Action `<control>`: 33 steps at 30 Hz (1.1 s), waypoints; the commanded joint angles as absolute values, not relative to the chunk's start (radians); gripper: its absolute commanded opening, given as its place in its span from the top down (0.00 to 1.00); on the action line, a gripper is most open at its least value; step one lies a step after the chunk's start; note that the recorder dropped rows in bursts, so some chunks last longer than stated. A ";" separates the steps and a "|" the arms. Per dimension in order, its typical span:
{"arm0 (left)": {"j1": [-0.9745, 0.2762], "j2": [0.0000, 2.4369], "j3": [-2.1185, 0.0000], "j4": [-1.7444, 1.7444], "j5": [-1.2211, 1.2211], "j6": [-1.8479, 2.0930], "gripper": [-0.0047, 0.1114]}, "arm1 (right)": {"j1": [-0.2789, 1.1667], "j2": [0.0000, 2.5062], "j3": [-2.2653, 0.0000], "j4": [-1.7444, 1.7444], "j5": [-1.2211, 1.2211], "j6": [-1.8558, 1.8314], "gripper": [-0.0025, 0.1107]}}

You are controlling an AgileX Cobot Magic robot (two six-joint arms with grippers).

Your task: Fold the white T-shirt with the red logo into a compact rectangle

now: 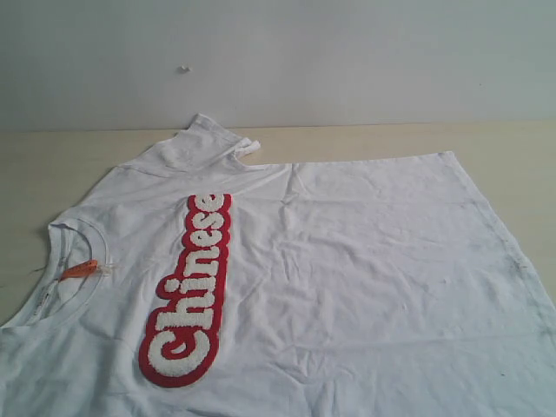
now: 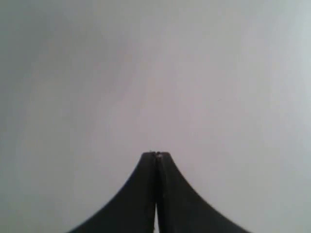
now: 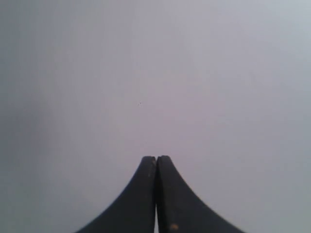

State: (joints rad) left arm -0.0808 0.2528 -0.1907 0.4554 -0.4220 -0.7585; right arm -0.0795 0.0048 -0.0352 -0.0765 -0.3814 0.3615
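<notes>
The black left tool (image 2: 156,155) and the black right tool (image 3: 156,158) are each sitting with curved tips pressed together on nothing. They are facing only a blank pale surface, which suggests both are waiting clear of the work with no fold yet begun. The wrinkled white cotton T-shirt (image 1: 347,278) is lying spread face up on the pale wooden table (image 1: 52,156), probably so its edges are reachable, with its ribbed collar (image 1: 78,236) and small orange tag (image 1: 80,269) pointing left, its long red-and-white chest patch (image 1: 191,287) showing and its far sleeve (image 1: 195,143) lying rumpled.

The pale wooden table (image 1: 52,156) carries the white T-shirt (image 1: 347,261) (spread flat, wrinkled)
</notes>
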 commanded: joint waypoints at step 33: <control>-0.080 1.103 -0.550 0.642 -0.442 -0.881 0.96 | -0.086 0.770 -0.532 -0.164 -0.037 0.367 0.98</control>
State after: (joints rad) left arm -0.0808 1.0729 -0.4786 0.5999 -0.5762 -0.8473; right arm -0.0795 0.6808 -0.4460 -0.1357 -0.1473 0.3713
